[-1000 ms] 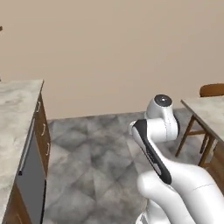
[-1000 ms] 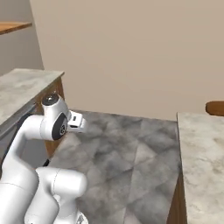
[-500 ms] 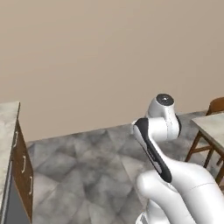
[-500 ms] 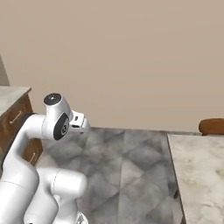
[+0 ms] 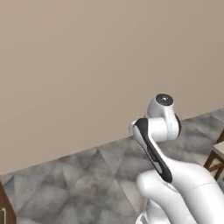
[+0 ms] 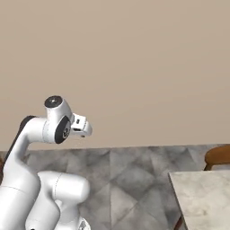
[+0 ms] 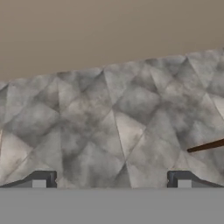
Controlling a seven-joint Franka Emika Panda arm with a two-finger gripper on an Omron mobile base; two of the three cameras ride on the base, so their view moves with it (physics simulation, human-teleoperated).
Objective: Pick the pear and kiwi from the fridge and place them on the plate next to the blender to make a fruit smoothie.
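Observation:
My gripper (image 7: 111, 179) is open, its two dark fingertips (image 7: 40, 178) standing wide apart in the hand view with nothing between them. It points down at grey tiled floor (image 7: 113, 118) below a beige wall. My white arm (image 5: 159, 131) is folded up close to the base, and it also shows in the right base view (image 6: 56, 126). The pear, the kiwi, the fridge, the plate and the blender are all out of view.
A marble-topped table (image 6: 202, 197) with a wooden chair (image 6: 218, 157) behind it stands at the lower right. The table's corner (image 5: 218, 151) shows at the right edge of the left base view. A brown cabinet edge (image 5: 3, 210) sits lower left. Open floor lies ahead, up to the wall.
The whole picture has shifted, so the base has moved. The counter on the left has slid out of both base views and the wall takes up more. The arm's pose is unchanged and the gripper stays open.

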